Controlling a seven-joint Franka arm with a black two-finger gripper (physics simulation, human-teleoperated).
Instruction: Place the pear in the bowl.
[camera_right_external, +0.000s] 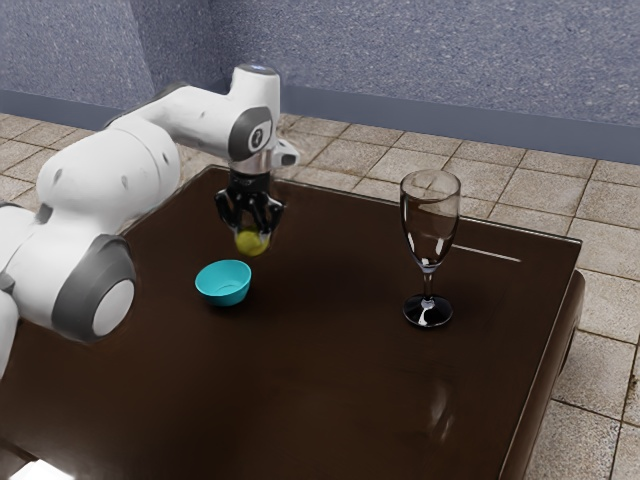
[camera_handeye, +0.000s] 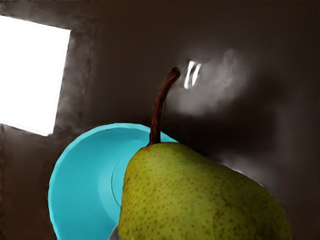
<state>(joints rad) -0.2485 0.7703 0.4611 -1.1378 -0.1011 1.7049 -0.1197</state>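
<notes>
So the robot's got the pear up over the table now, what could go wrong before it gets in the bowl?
The pear looks off to one side of the bowl, so if the end effector let go now, it might hit the rim or land on the table. The pear is round and held up in the air, so it could slip out. The bowl looks small, so a bumpy drop might tip it.

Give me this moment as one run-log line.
gripper: shut on pear | pear: held above table, outside bowl | bowl: empty | glass: upright
</notes>
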